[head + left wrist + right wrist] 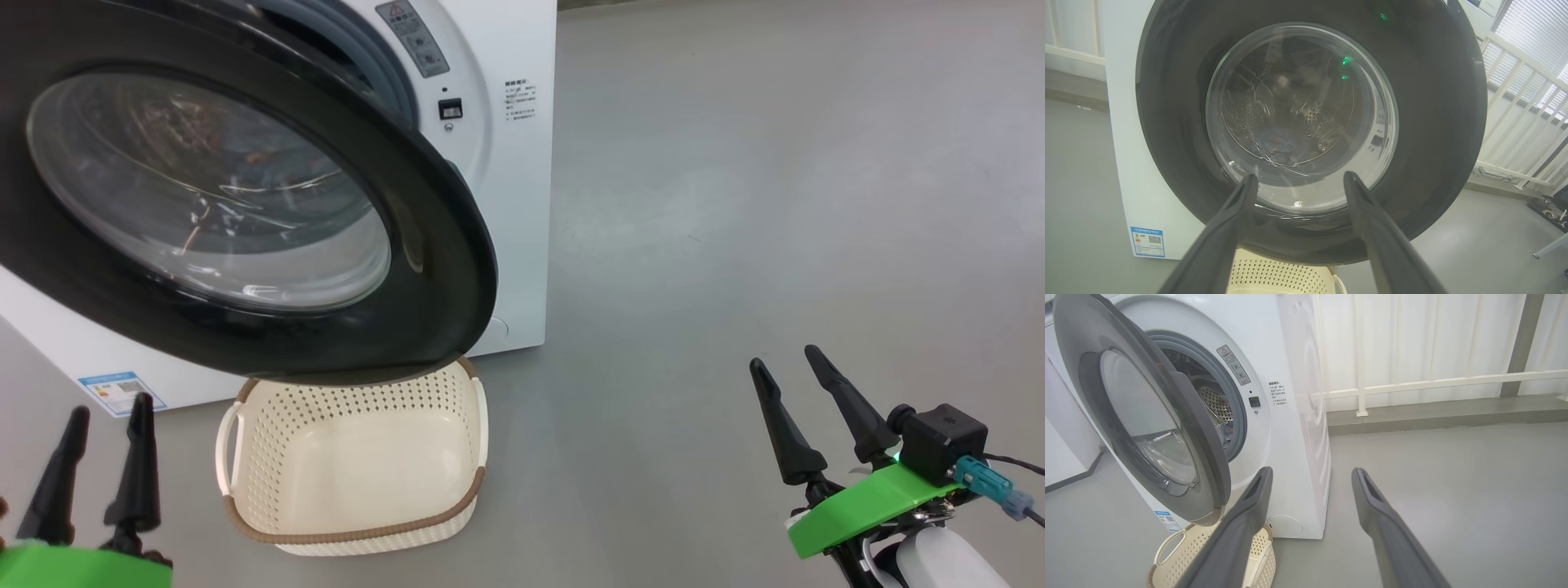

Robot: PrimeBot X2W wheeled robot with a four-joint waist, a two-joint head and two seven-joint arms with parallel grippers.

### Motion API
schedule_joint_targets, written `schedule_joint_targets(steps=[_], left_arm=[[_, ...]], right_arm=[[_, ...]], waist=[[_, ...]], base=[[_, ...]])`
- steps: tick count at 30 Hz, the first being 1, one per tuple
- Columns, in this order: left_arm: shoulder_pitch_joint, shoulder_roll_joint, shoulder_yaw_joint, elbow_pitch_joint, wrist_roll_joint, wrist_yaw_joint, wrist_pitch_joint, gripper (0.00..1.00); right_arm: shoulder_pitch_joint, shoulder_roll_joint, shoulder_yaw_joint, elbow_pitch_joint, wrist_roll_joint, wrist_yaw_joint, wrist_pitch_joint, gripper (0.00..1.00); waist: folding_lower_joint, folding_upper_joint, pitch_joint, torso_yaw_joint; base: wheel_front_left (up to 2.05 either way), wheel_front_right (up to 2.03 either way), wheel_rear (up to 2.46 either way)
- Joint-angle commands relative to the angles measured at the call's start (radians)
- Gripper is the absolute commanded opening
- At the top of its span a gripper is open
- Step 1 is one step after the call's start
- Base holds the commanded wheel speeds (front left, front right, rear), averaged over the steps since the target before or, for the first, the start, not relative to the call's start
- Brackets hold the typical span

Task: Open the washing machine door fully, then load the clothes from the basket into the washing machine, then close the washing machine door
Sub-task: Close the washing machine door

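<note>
Partly open door (424, 269), overhanging basket (263, 457)

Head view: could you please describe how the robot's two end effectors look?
The left end effector and right end effector each have two long, tapering black fingers on a bright green mount. Beside the right one sit a black box, a teal plug with a dark cable, and a white forearm.

You stand over a smooth grey floor (775, 204). A white railing (1433, 381) runs along a pale ribbed wall (1412, 335), and daylight comes through slatted blinds (1531, 28).
</note>
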Motion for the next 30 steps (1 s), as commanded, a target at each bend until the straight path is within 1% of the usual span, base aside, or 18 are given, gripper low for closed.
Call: schedule_joint_targets(steps=[1,5,10,14,20,25,30], left_arm=[[-0.01,0.047,0.022,-0.006,0.036,-0.003,-0.025,1.0],[0.012,0.043,0.019,0.019,0.078,-0.003,-0.067,1.0],[0.033,0.015,0.036,0.037,0.116,0.0,-0.088,1.0],[0.054,-0.022,0.07,0.021,0.165,0.004,-0.093,1.0],[0.095,-0.097,0.127,-0.039,0.228,0.0,-0.094,1.0],[0.123,-0.151,0.141,-0.07,0.269,-0.003,-0.094,1.0],[0.128,-0.157,0.131,-0.074,0.271,-0.003,-0.094,1.0]], right_arm=[[0.0,-0.018,0.021,-0.023,0.009,0.007,-0.008,1.0],[0.003,-0.019,0.017,-0.024,0.011,0.007,-0.008,1.0],[0.004,-0.018,0.01,-0.03,0.01,0.007,-0.008,1.0],[0.004,-0.017,0.005,-0.033,0.009,0.007,-0.008,1.0],[0.009,-0.019,0.0,-0.037,0.01,0.007,-0.008,1.0],[0.011,-0.02,-0.006,-0.04,0.01,0.007,-0.008,1.0],[0.012,-0.021,-0.01,-0.04,0.007,0.007,-0.008,1.0]], waist=[[0.0001,0.0,-0.004,0.003],[0.0001,0.0,-0.007,0.01],[0.0001,0.0,-0.004,0.019],[0.0001,0.0,-0.006,0.023],[0.0001,0.0,-0.011,0.028],[0.0001,0.0,-0.007,0.033],[0.0001,0.0,-0.004,0.037]], base=[[0.0,0.0,0.0],[0.0,0.0,0.0],[0.0,0.0,0.0],[0.0,0.0,0.0],[0.0,0.0,0.0],[0.0,0.0,0.0],[0.0,0.0,0.0]])
